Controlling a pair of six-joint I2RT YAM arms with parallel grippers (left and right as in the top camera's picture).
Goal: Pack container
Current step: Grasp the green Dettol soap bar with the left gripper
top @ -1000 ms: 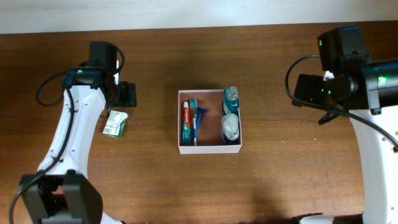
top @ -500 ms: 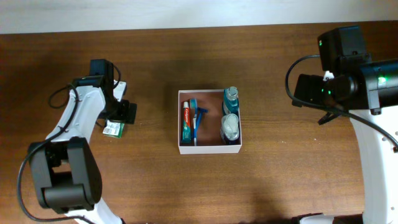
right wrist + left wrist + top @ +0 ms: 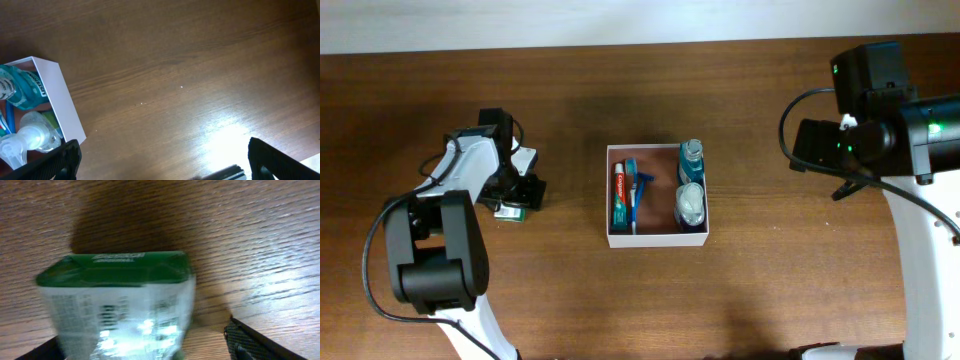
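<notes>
The container (image 3: 656, 239), a white-walled box with a reddish-brown floor, sits mid-table and holds a toothpaste tube (image 3: 619, 198), a blue razor (image 3: 637, 190), a blue mouthwash bottle (image 3: 691, 162) and a clear bottle (image 3: 690, 206). To its left a green and white packet (image 3: 510, 210) lies on the wood. My left gripper (image 3: 517, 190) is down over it and open. The packet (image 3: 120, 300) lies between the two fingers, and a strip of table shows beside the right finger (image 3: 260, 345). My right gripper (image 3: 165, 162) hovers open and empty to the right of the container's wall (image 3: 62, 102).
The brown wooden table (image 3: 770, 280) runs under everything, and its far edge meets a pale wall at the top of the overhead view. The right arm (image 3: 900, 130) stands over the table's right side. The left arm's base (image 3: 430, 270) is at the front left.
My left gripper has moved toward the table's front and come down over the packet, so its fingers now straddle it. The right arm has not moved.
</notes>
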